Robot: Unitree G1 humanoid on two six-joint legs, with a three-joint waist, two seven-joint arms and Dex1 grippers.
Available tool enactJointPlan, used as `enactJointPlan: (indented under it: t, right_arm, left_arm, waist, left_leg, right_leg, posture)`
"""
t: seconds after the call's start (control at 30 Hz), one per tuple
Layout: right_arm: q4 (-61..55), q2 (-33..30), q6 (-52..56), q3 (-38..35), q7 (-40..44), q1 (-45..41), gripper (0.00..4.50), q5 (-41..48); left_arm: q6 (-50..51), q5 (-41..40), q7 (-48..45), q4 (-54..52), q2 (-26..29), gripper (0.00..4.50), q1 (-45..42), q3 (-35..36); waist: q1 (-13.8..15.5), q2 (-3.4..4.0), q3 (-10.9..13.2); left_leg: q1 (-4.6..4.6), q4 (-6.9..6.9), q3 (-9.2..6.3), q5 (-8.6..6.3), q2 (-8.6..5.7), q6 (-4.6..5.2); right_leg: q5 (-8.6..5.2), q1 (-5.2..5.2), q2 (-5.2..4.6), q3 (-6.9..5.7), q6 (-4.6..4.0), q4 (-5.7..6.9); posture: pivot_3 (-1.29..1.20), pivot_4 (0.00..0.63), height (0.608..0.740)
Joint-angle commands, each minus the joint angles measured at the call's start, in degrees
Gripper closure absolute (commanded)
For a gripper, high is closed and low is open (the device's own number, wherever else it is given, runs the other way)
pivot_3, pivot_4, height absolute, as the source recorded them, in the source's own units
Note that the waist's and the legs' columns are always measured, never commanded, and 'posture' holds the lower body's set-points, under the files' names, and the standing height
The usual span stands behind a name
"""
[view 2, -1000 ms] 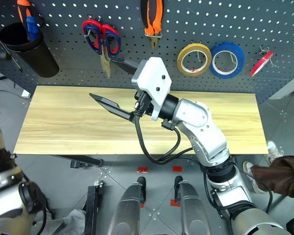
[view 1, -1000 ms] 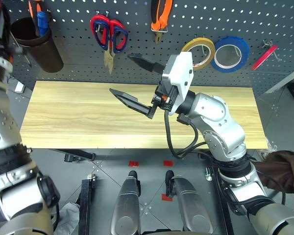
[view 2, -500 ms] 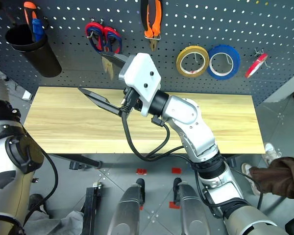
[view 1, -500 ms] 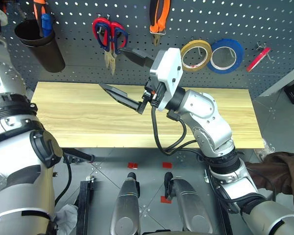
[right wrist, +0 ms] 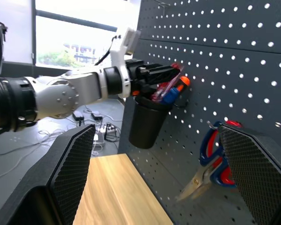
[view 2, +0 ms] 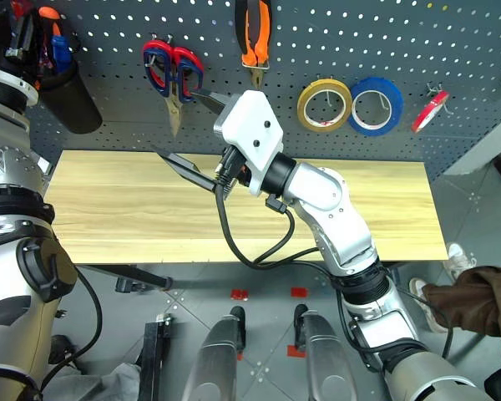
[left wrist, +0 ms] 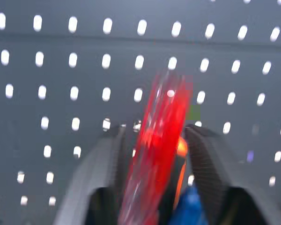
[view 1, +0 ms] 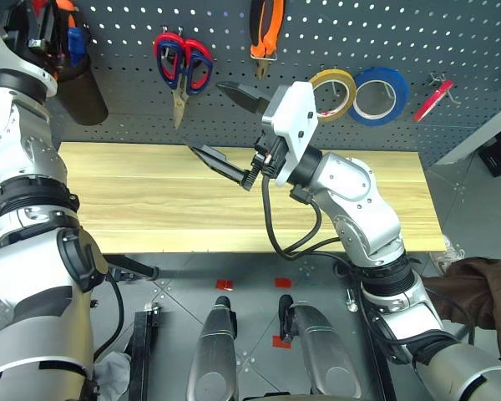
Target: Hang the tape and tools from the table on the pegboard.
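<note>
The light wooden desk [view 1: 150, 200] stands bare against the dark grey pegboard [view 1: 451, 33], grey tiled floor below. On the pegboard hang scissors [view 1: 182, 63], pliers [view 1: 263, 29], the yellow tape [view 1: 334, 90] and a blue roll [view 1: 382, 92]. At the black cup [right wrist: 147, 119], the left gripper [left wrist: 154, 154] has its fingers parted beside the clear red screwdriver [left wrist: 157, 140] standing between them. The right gripper [view 1: 225, 125] hangs over the desk, fingers spread wide and empty.
</note>
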Motion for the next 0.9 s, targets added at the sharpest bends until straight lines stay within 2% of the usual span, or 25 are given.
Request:
enactJointPlan:
  t: [0.03, 0.07, 0.13, 0.23, 0.27, 0.33, 0.4, 0.57, 0.6, 0.8, 0.9]
  right_arm:
    - [-2.7, -0.3, -0.7, -0.6, 0.1, 0.0, 0.0, 0.0]
    - [-2.7, -0.5, -0.8, -0.6, 0.2, 0.1, 0.0, 0.0]
    - [-3.2, -1.2, -0.6, -1.3, 0.4, 0.1, 0.0, 0.4]
    - [-4.4, -2.5, 0.5, -3.2, 0.5, 0.0, 0.0, 1.7]
    - [-4.7, -2.8, 0.9, -3.9, 0.2, 0.0, 0.0, 2.1]
    - [-4.8, -3.6, 1.4, -5.2, -0.3, 0.1, 0.0, 2.2]
    - [-4.6, -4.4, 1.8, -6.4, -1.0, 0.7, 0.0, 1.9]
    - [-4.4, -7.5, 2.2, -9.2, -3.5, 6.0, 0.0, 0.4]
    - [-4.7, -8.2, 2.6, -9.8, -4.2, 7.5, 0.0, 0.2]
    - [-4.0, -9.0, 3.0, -14.2, -8.0, 15.9, 0.0, 0.2]
    - [-1.5, -5.9, 3.7, -20.5, -14.3, 23.3, 0.0, 2.2]
  left_arm:
    - [1.3, -1.6, -1.3, -6.6, 1.9, 0.85, 1.0, 0.9]
    - [2.4, -1.8, -1.6, -8.0, 1.9, 0.55, 1.8, 0.8]
    - [9.4, -4.0, -2.3, -18.0, 1.1, 0.02, 6.7, 0.2]
    - [25.9, -12.4, -6.3, -39.1, -0.5, 0.02, 17.4, -2.9]
    - [31.7, -15.6, -4.6, -44.7, -2.2, 0.02, 20.3, -3.7]
    - [37.5, -16.2, -0.8, -51.4, -5.6, 0.02, 25.0, -6.4]
    - [43.4, -16.7, 5.0, -53.2, -9.5, 0.02, 27.0, -7.0]
    - [41.2, -11.0, 8.9, -54.8, -15.2, 0.02, 32.5, -10.8]
    - [41.2, -10.1, 8.8, -55.5, -15.8, 0.02, 34.4, -12.0]
    - [40.8, -6.1, 9.0, -56.9, -18.2, 0.02, 42.8, -15.7]
    - [36.5, 3.3, 11.9, -52.3, -16.9, 0.02, 47.3, -20.3]
  waist:
    - [0.0, -0.03, -0.1]
    - [0.0, -0.05, -0.3]
    - [0.0, -0.03, -0.7]
    - [-0.1, -0.03, -1.1]
    - [0.0, -0.01, -1.1]
    - [0.3, 0.0, -1.2]
    - [0.3, 0.1, -1.4]
    - [0.0, 0.15, -1.5]
    - [0.0, 0.26, -1.6]
    - [-0.1, 0.44, -1.7]
    - [0.0, 0.58, -2.3]
  left_leg:
    - [0.02, 0.01, 0.0, 0.03, 0.0, -0.01]
    - [0.03, 0.02, -0.01, 0.04, -0.01, -0.02]
    - [0.1, 0.03, 0.01, 0.06, -0.01, -0.03]
    - [0.26, 0.03, 0.03, 0.11, 0.03, -0.06]
    - [0.32, 0.02, 0.04, 0.12, 0.05, -0.05]
    - [0.49, 0.02, -0.1, 0.22, 0.08, -0.03]
    - [0.69, 0.01, -0.03, 0.33, 0.06, 0.01]
    - [0.93, -0.03, 0.18, 0.49, 0.25, 0.27]
    - [0.93, -0.03, 0.23, 0.49, 0.26, 0.27]
    - [0.96, -0.22, 0.42, 0.49, 0.27, 0.27]
    - [0.94, -0.31, 0.41, 0.45, 0.26, 0.25]
  right_leg:
    - [0.0, 0.0, 0.0, 0.0, 0.0, 0.06]
    - [0.0, -0.01, 0.0, 0.0, 0.0, 0.11]
    - [0.0, 0.0, -0.02, 0.04, 0.0, 0.24]
    - [-0.01, 0.06, -0.08, 0.18, -0.02, 0.42]
    - [-0.01, 0.11, -0.09, 0.19, -0.02, 0.41]
    - [-0.02, 0.33, -0.11, 0.18, -0.03, 0.42]
    - [0.02, 0.52, -0.13, 0.2, -0.11, 0.4]
    - [-0.11, 0.82, -0.11, 0.14, -0.63, 0.03]
    - [0.12, 0.83, -0.11, 0.14, -0.98, -0.05]
    - [0.27, 0.73, -0.09, 0.22, -0.78, -0.03]
    - [0.3, 0.69, -0.07, 0.2, -0.72, -0.07]
  posture:
    - [-0.01, 0.265, 0.74]
    - [-0.01, 0.264, 0.74]
    - [-0.01, 0.258, 0.74]
    - [-0.01, 0.258, 0.74]
    - [-0.01, 0.264, 0.74]
    - [-0.01, 0.277, 0.74]
    - [-0.02, 0.292, 0.74]
    - [-0.03, 0.302, 0.74]
    - [-0.03, 0.301, 0.74]
    - [-0.04, 0.289, 0.74]
    - [-0.04, 0.28, 0.74]
